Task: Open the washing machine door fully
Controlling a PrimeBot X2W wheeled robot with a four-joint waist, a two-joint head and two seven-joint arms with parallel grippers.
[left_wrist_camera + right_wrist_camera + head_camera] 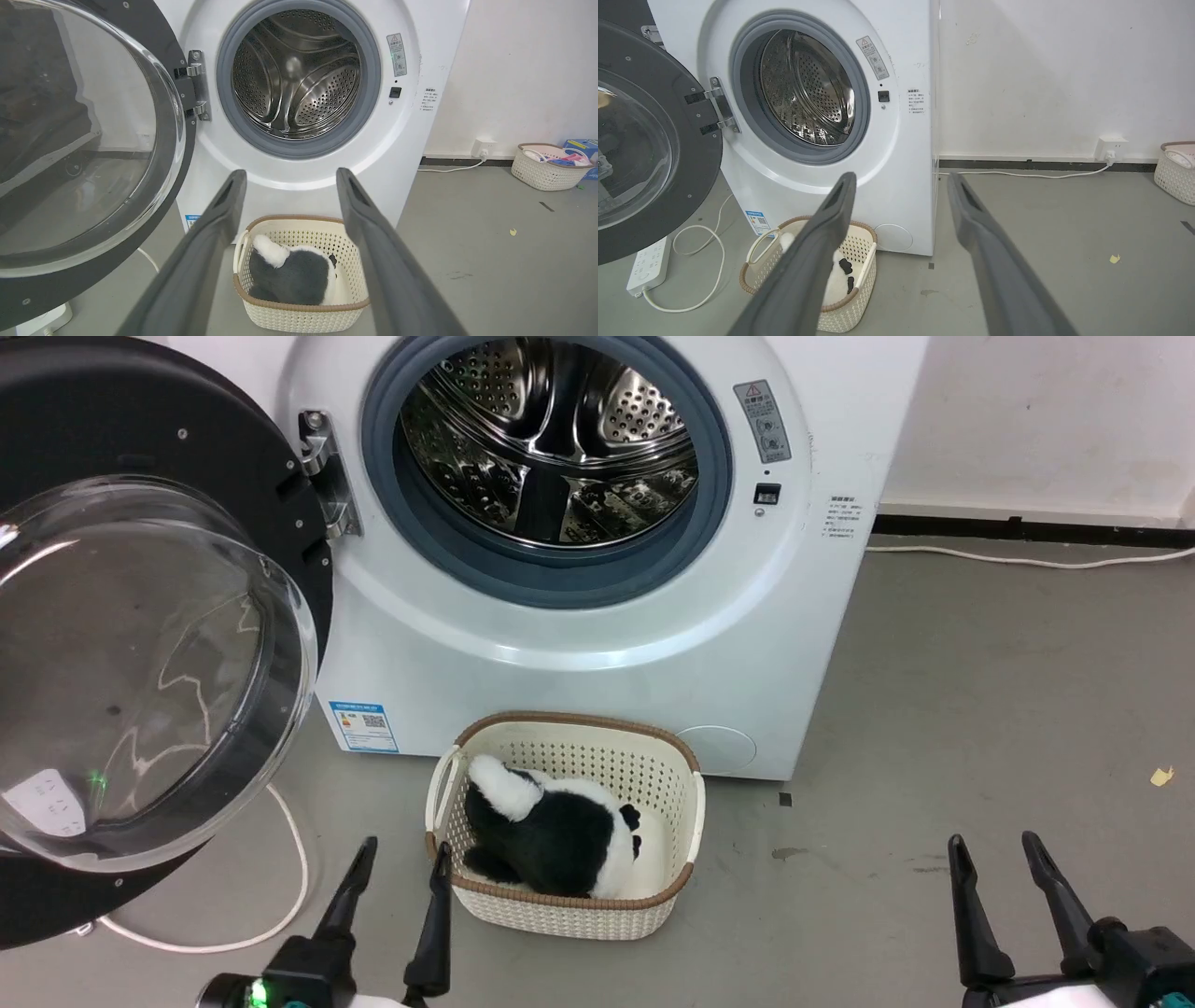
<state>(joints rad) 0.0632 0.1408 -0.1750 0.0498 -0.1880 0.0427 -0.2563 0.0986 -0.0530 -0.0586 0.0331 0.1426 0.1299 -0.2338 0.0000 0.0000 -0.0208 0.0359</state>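
The large round glossy black washing machine door with its clear glass bowl [140, 653] is cut off at the head view's left edge. It stands swung wide, left of the white front-loading washing machine [579, 653]. The left gripper [404, 849], jaws spread and empty, sits below and right of it, not touching. The right gripper [994, 845], jaws also apart, is well away.

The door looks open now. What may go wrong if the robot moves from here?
The left end effector stands open right beside the basket; a sideways move may knock it. The door hangs wide, so more pushing may strain its hinge. Rolling forward may catch the white cable on the floor.
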